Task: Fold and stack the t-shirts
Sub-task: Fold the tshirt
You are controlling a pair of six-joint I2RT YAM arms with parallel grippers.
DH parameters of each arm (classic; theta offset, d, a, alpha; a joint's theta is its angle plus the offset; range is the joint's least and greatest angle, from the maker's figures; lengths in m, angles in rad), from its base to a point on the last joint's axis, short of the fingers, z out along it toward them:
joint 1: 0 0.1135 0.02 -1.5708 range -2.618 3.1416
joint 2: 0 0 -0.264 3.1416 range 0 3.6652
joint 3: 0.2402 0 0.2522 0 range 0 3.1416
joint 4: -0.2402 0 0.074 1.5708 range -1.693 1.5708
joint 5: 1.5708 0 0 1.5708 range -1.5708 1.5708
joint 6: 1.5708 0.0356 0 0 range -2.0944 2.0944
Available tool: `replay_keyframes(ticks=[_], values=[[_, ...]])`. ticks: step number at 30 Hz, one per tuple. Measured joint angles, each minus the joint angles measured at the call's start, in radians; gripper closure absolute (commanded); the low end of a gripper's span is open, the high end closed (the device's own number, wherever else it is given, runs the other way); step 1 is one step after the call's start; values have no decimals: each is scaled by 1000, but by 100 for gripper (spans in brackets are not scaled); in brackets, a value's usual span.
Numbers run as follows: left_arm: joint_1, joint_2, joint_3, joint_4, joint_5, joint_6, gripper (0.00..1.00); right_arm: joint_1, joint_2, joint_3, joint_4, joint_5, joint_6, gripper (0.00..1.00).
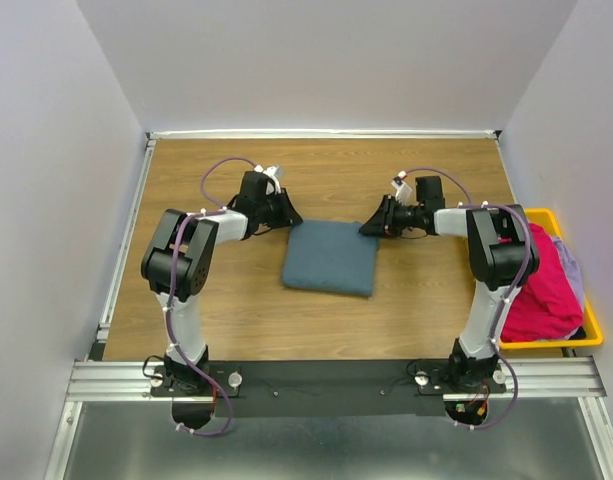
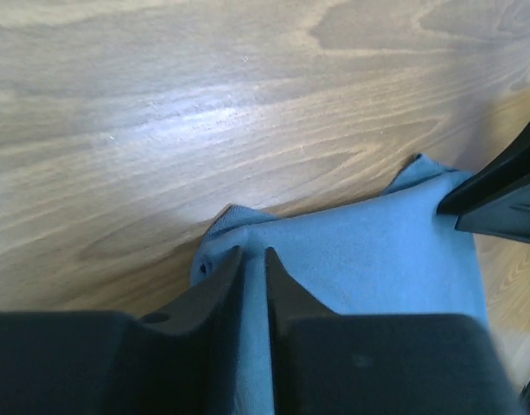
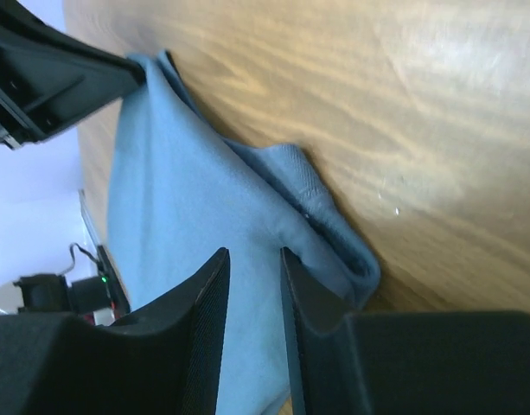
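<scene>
Cloth first, from above: the slate blue-grey t-shirt [image 1: 329,258] lies folded in the middle of the table [image 1: 236,310], with the left gripper [image 1: 286,215] at its far left corner and the right gripper [image 1: 371,228] at its far right. Only this view shows the yellow bin [image 1: 561,343] holding a magenta-pink shirt [image 1: 541,290]. Left wrist view: jaws narrowed to a slit over the corner; whether they pinch cloth I cannot tell. Right wrist view: jaws slightly parted above the edge, clamping nothing.

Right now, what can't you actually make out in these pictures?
- Top view: the right arm covers part of the pink shirt and yellow bin; what lies beneath is hidden.
- Both wrist views: whether the jaws pinch the blue-grey shirt; their black bodies hide the contact.
- Pale cloth in bin: too small.
</scene>
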Motion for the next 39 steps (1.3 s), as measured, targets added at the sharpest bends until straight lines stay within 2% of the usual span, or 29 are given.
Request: replay_keyframes(ticks=[4,8,11,12,14,17,22,25,28,34,35,36,39], values=[[6,-38,-2,-26,2,-10,49,-2,-32,11,-2,-1,32,52],[3,-215,-61,-43,2,-15,46,18,-167,-17,4,-14,74,50],[-16,-387,-138,-35,6,-18,47,87,-290,-68,30,-35,105,50],[-33,-442,-166,-33,9,-21,49,117,-319,-90,42,-40,121,50],[-72,-499,-206,-19,16,-28,60,180,-360,-137,60,-53,150,51],[-132,-528,-316,14,35,-58,72,272,-369,-261,201,-73,254,55],[-134,-463,-450,17,23,-101,90,310,-244,-330,312,-76,339,58],[-116,-377,-463,28,6,-126,97,314,-144,-329,375,-76,351,60],[-87,-324,-474,71,25,-159,98,304,-54,-325,432,-106,364,62],[-55,-322,-499,125,40,-187,98,257,-7,-320,507,-174,363,62],[-54,-325,-500,125,40,-188,95,253,-11,-320,504,-174,361,61],[-53,-334,-504,122,39,-187,87,250,-18,-320,498,-172,359,61],[-47,-375,-509,90,29,-183,74,248,-67,-317,429,-145,348,61]])
